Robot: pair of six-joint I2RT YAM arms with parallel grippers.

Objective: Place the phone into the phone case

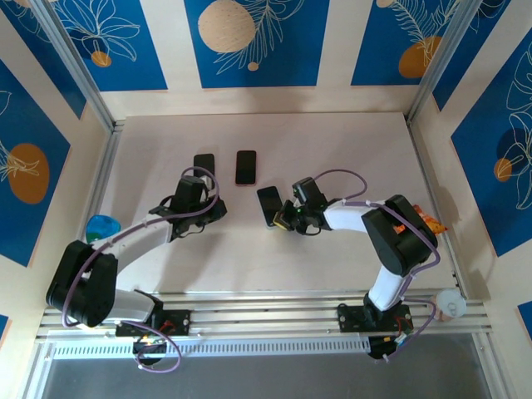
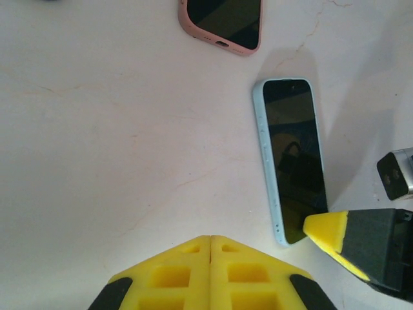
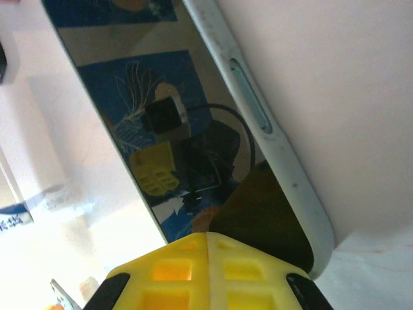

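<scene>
A pale table (image 1: 349,141) stood between walls with blue and cream leaf panels, and two robot arms reached in from its near edge. The phone (image 1: 269,204) lay near the middle of the table, screen up, with a pale blue rim. The phone case (image 1: 246,166), pink-edged with a dark inside, lay just beyond it, a small gap between them. A third dark slab (image 1: 204,160) lay left of the case, partly covered by the left arm; whether it was a phone or a case could not be told.

The left gripper (image 1: 218,209) hovered left of the phone with its yellow fingers pressed together and nothing between them. In its wrist view, the closed gripper (image 2: 210,240) pointed over bare table, the case (image 2: 222,22) ahead of it and the phone (image 2: 293,161) to the right.

The right gripper (image 1: 283,219) was also closed tight and held nothing. Its yellow tip (image 2: 326,232) sat at the phone's near end, at one corner. In the right wrist view, the closed gripper (image 3: 208,239) met the glossy screen of the phone (image 3: 193,129), which mirrored the arm and walls.

A turquoise object (image 1: 102,227) sat at the table's left edge.
</scene>
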